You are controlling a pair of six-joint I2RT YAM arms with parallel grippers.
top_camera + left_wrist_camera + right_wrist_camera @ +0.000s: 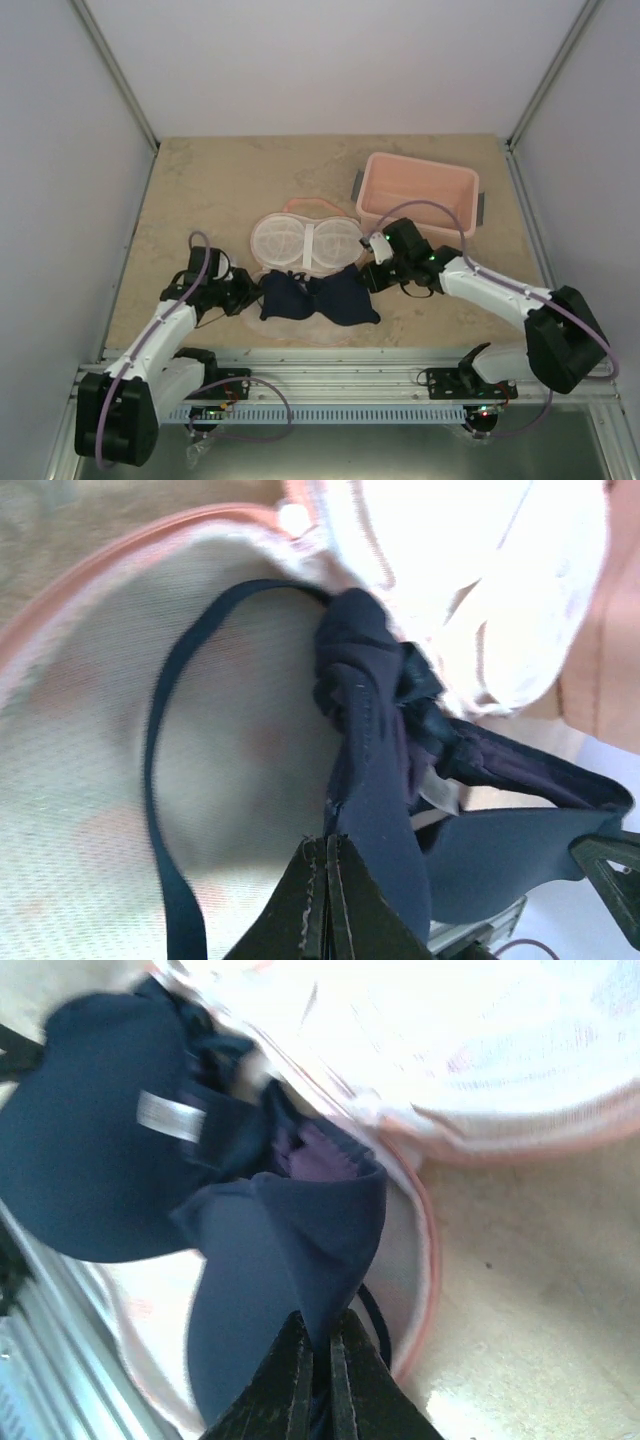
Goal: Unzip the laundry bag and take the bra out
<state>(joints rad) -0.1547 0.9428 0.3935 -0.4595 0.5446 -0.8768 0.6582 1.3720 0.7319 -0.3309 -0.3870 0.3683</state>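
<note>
Left fingers (pixel 305 905), right fingers (pixel 280 1390) pinch bra (pixel 335 300) — laundry bag (pixel 300 240) open beneath.

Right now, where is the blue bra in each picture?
Top view: bra low in the middle, between the two arms.
Left wrist view: bra in the middle and lower right.
Right wrist view: bra fills the left and middle.
Shared landmark: pink edge of the laundry bag, beside the bra.
</note>
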